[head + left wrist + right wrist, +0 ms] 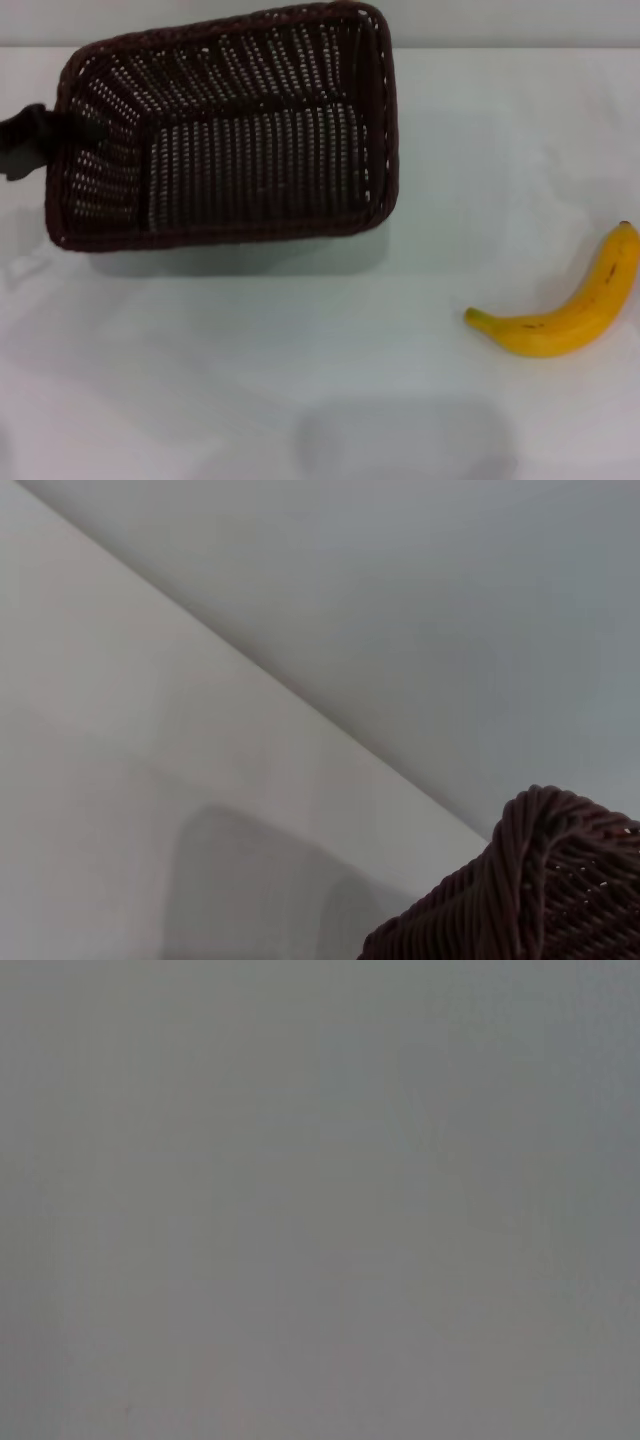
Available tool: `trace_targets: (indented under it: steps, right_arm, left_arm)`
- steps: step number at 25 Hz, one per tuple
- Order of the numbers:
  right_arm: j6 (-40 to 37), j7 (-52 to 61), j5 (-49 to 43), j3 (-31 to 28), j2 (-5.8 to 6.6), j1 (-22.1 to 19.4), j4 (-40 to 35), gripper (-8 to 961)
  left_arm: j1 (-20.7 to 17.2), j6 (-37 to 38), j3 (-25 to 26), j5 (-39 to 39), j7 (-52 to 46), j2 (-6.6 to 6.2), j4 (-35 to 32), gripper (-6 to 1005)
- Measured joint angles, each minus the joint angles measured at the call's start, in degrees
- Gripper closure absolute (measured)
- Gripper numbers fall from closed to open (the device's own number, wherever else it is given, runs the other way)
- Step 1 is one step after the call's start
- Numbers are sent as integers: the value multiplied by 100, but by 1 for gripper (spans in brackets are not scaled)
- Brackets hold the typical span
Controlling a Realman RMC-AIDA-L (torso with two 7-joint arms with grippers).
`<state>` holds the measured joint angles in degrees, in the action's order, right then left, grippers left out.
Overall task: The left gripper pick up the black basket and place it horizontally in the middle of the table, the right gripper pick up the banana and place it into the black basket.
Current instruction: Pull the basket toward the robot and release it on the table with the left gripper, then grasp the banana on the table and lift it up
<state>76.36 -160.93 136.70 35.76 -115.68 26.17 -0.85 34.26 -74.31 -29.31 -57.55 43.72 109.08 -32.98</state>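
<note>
The left gripper [45,140] has its jaws closed on the left short rim of the basket [250,150], which hangs tilted above the tabletop [300,350], shadow beneath. The banana [570,305] lies well apart at right.

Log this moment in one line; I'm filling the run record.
stage: basket carry | left gripper: gripping black basket at its left rim, raised over table | banana: on table, right, untouched | right gripper: out of view
</note>
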Motion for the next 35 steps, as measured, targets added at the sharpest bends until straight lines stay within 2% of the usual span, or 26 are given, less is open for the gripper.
trace_targets:
  steps: [4, 10, 17, 20, 26, 28, 30, 33, 35]
  right_arm:
    - [-45, 0, -5, 1, 6, 42, -8, 82]
    - [-366, 0, 4, 1, 12, 112, -106, 82]
    - [-463, 0, 2, 1, 11, 191, -145, 81]
    - [-508, 0, -3, 3, 11, 221, -146, 81]
    - [-515, 0, 4, -1, 10, 223, -196, 81]
    - [-543, 0, 10, -6, 5, 221, -222, 81]
    - [-649, 0, 26, -15, 0, 230, -224, 81]
    - [-732, 102, 42, -17, -7, 244, -224, 81]
    - [-723, 435, 45, -18, -5, 225, -224, 81]
  left_arm:
    - [377, 373, -43, 304, -193, -26, 241, 814]
    - [807, 600, -44, 795, -197, 11, 493, 798]
    - [926, 659, -40, 844, -200, 108, 560, 780]
    - [924, 651, -32, 804, -200, 153, 557, 709]
    - [821, 604, 10, 694, -95, 161, 393, 527]
    - [678, 459, 12, 532, -52, 162, 162, 459]
    - [464, 339, 14, 266, 86, 182, -109, 242]
    - [14, 185, 18, -484, 720, 231, -403, 241]
    - [-361, 76, 24, -1353, 1387, 251, -488, 240]
